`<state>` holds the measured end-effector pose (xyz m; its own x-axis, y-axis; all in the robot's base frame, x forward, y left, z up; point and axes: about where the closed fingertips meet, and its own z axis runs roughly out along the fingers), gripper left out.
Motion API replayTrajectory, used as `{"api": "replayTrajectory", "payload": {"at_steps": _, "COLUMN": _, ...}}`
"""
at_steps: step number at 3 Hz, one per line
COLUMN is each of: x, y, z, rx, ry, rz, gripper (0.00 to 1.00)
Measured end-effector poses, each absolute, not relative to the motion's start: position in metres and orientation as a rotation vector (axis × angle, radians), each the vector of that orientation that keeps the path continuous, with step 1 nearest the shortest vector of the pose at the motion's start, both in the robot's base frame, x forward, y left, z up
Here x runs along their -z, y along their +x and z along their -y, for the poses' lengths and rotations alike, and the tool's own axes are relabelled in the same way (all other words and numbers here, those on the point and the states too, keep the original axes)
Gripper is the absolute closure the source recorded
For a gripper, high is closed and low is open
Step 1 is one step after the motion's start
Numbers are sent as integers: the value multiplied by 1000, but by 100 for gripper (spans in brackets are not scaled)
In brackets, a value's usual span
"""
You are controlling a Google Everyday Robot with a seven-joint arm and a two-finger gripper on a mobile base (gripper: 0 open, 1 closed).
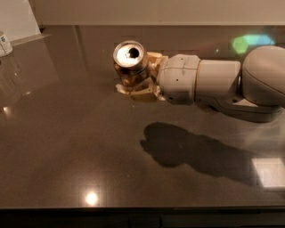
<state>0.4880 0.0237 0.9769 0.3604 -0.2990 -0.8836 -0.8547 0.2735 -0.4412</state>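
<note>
- Worktop [53,147]: dark and glossy. A round light glint [91,198] sat near the front edge, with a bright square patch [269,173] to the right.
- Shadow [191,149] of the arm and gripper lay on the worktop, well apart from the gripper. My read: the gripper was up off the surface, not resting on it.
- Gripper [137,76]: left of centre, coming in from the right. Its tan fingers [140,94] were clamped around a drink can.
- Drink can [129,52]: opened, with the mouth hole visible in the silver top, which faced the camera, and a copper-brown body. It sat in the gripper, in the air by my judgement, touching nothing else.
- Arm [218,80]: white segments ran off the right edge, roughly level over the worktop.
- Step in hand, as I judged it: a raised hold, with the can gripped and clear of the surface.
- Any further move called for a firm clamp and a can kept from tipping, since it was open. Couldn't tell if anything was inside.
- Far left edge: a white bottle [4,43], partly cut off and well apart from the can.
- Far right: a greenish reflection [251,42] on the worktop, with a pale wall [156,11] behind.
</note>
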Motion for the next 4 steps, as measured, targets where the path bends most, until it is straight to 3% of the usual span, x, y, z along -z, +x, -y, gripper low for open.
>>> {"api": "replayTrajectory", "payload": {"at_steps": 1, "x": -1003, "y": 498, "z": -14, "rx": -376, "ry": -1316, "rz": -1090, "gripper": 100}}
{"api": "replayTrajectory", "payload": {"at_steps": 4, "x": -1012, "y": 500, "z": -18, "rx": -264, "ry": -1363, "rz": -1036, "gripper": 100}}
